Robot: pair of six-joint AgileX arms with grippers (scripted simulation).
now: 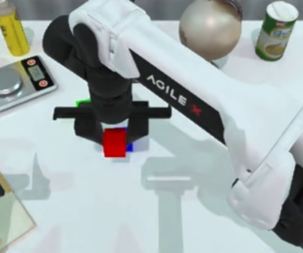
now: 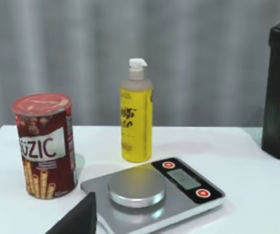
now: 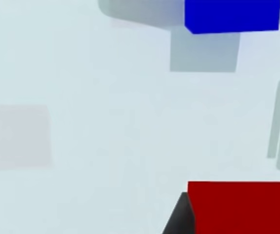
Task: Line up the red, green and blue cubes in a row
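So right pincer (image 1: 114,138) is gripping the red cube (image 1: 114,143) mid-desk, hovering over blue (image 1: 130,147), I think; green (image 1: 82,103) is peeking behind. Light, rigid, slick-looking: pinching flat opposite faces works. Left arm's parked.

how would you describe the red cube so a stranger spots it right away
Find the big white right arm crossing the table's middle. At its black gripper, near the table's centre, sits the red cube, held between the fingers. It alone is red: the blue cube and green cube only peek out beside it.
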